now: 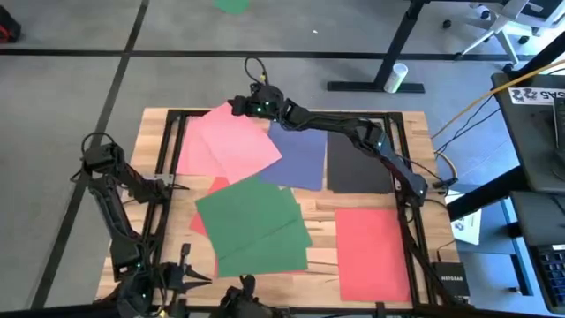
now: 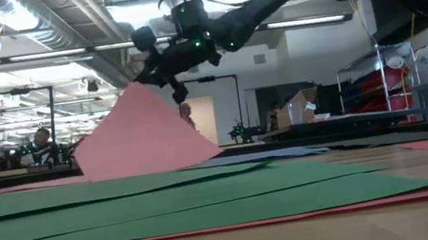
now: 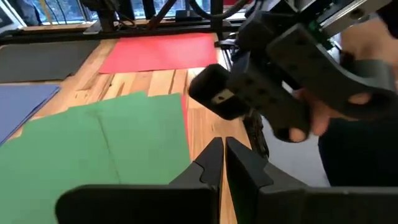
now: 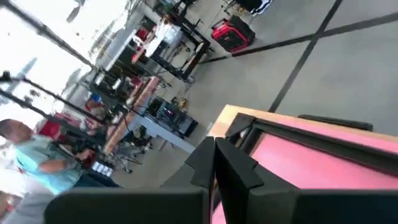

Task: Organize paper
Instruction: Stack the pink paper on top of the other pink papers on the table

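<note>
Paper sheets cover the table: two pink ones at the far left, a blue, a black, three green over a red one, and a red at the near right. My right gripper reaches across the far side and is shut on the upper pink sheet. That sheet stands raised at its far end. My left gripper waits shut at the table's near left edge, beside the green sheets, with nothing between its fingers. My right gripper pinches the pink sheet at its far edge, close to the far corner, between its two fingers. The far end is lifted and the sheet slants down toward the near side. Its lower part rests on the other sheets.
A black metal frame runs around the table's edges. A dark device stands close beside my left gripper at the near edge. A green sheet lies on the floor beyond the table. People show in the room behind.
</note>
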`<state>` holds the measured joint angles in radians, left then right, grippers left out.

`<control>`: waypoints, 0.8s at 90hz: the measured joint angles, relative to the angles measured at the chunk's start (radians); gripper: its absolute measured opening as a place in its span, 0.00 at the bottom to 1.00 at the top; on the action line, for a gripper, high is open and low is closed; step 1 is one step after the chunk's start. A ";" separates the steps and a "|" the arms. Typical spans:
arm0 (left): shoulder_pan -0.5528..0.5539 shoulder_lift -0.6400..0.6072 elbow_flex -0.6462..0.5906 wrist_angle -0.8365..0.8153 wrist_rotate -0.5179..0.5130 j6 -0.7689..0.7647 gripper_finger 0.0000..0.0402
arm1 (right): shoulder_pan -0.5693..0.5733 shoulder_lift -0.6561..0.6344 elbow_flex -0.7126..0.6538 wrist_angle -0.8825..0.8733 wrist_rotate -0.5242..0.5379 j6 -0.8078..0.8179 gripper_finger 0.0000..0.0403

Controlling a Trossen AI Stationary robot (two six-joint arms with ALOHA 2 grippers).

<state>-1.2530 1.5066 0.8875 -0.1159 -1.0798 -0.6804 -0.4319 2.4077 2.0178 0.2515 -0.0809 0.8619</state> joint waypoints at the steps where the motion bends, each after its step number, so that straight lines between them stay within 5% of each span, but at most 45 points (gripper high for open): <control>1: 0.000 0.000 0.000 0.000 0.000 0.000 0.00 | -0.001 0.000 0.000 -0.002 -0.006 -0.009 0.01; 20: 0.000 0.000 0.000 -0.003 0.000 -0.001 0.00 | -0.008 0.000 0.018 -0.027 -0.051 -0.083 0.09; 43: 0.000 0.000 0.000 -0.004 0.000 -0.019 0.00 | -0.011 0.000 0.018 -0.027 -0.097 -0.142 0.33; 58: 0.000 0.000 0.000 -0.004 0.000 -0.019 0.00 | -0.022 -0.004 0.025 -0.039 -0.275 -0.247 0.41; 72: 0.000 0.000 0.000 -0.009 0.000 -0.014 0.00 | -0.013 -0.017 0.132 -0.262 -0.393 -0.463 0.41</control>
<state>-1.2526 1.5070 0.8875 -0.1253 -1.0798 -0.6949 -0.4451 2.3908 2.1500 -0.0101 -0.4734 0.3985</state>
